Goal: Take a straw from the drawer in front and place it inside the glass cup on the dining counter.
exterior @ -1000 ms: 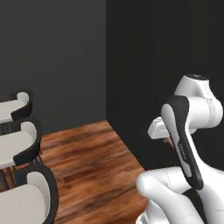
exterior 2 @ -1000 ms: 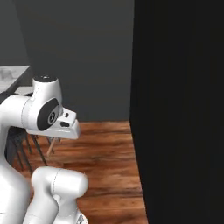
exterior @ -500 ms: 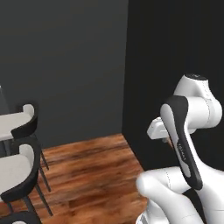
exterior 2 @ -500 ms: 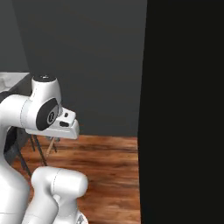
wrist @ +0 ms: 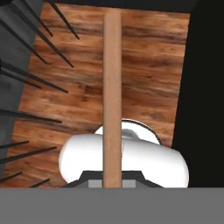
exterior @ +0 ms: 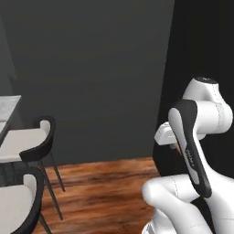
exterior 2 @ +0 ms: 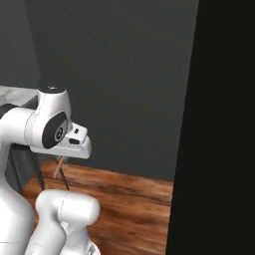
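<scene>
One straw (wrist: 112,96) sits pinched in the closed end effector (wrist: 112,181), running straight out from it over the bare wooden floor (wrist: 148,65). Two dark-backed chairs (exterior: 32,146) stand at the left beside the marble dining counter's edge (exterior: 10,107). Open floor stretches between them and the black wall (exterior 2: 219,129) at the right.

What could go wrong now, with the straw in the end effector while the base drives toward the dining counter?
1. The straw is thin and sticks far out of the shut end effector; a jolt could make it slip or tilt.
2. The chairs stand close beside the dining counter; the base or the straw tip could catch one.
3. The tall dark cabinet sits close beside the arm.
</scene>
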Robot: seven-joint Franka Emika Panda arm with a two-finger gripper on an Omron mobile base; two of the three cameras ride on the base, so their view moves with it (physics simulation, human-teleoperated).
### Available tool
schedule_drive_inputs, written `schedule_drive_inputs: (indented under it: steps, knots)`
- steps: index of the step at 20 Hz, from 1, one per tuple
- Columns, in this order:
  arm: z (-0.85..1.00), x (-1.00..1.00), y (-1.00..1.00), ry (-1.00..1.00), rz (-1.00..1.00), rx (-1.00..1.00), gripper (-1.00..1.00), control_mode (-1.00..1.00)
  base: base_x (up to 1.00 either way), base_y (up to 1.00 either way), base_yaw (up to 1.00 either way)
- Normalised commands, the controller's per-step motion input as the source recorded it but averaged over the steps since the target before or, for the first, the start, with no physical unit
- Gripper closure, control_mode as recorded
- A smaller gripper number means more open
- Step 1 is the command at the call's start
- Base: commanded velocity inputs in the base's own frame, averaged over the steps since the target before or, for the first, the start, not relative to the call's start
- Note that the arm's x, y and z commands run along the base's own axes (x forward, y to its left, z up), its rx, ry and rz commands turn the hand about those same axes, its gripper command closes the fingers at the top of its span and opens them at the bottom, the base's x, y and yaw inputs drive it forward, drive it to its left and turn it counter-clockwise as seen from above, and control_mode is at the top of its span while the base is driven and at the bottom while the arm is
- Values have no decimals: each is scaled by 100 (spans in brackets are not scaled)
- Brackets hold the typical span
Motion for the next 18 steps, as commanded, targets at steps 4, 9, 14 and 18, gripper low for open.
schedule_drive_inputs:
  steps: [4,9,14,18]
  knots:
    - [0,0,0,0,0,0,100,100,93,-12,47]
    - [0,0,0,0,0,0,100,100,84,-22,51]
    - [0,0,0,0,0,0,100,100,78,-25,53]
    - [0,0,0,0,0,0,100,100,61,-17,56]
